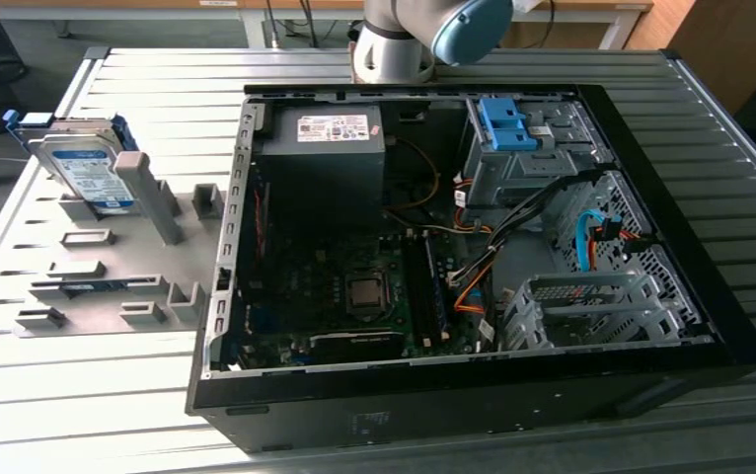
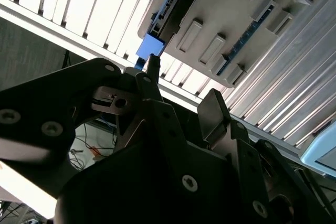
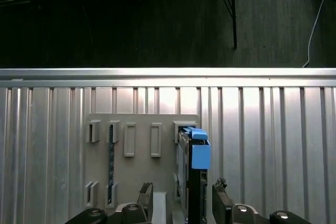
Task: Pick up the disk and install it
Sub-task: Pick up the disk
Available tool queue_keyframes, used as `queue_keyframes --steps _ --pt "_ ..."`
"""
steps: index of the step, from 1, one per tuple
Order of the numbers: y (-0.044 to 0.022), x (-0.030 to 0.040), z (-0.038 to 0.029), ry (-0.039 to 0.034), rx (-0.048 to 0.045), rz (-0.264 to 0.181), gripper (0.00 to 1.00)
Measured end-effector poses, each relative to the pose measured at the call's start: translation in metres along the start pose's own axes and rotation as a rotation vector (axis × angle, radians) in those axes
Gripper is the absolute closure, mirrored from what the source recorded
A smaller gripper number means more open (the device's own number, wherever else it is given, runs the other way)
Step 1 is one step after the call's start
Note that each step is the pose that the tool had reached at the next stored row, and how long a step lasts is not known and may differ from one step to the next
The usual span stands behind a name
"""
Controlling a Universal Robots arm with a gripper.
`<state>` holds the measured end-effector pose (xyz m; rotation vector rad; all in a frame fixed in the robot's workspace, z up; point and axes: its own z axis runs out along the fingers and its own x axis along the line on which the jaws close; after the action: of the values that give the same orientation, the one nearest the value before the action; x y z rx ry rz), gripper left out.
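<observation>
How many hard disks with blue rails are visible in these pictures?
1: the disk stands on edge in the grey holder plate at the exterior view's left, beside the open computer case. Others may be hidden inside that case.

arm (image 1: 389, 51): silver, blue cap | end effector (image 2: 182, 82): black, silver screws

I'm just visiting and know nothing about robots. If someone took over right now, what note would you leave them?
Gripper: open, holding nothing.
Disk: standing on edge in the grey rack, at the exterior view's left of the open computer case.
Done: nothing that shows.
Left: disk not yet picked up, not yet in the case.
</observation>
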<state>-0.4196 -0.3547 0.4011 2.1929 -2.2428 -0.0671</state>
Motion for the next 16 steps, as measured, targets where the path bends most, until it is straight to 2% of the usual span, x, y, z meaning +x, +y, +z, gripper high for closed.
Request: queue_keyframes --steps 11,16 --pt "-0.0007 0.0005 0.0199 0.0 -0.0001 0.0 0.44" --pt "-0.0007 0.0005 0.0202 0.0001 -0.0002 0.0 0.44"
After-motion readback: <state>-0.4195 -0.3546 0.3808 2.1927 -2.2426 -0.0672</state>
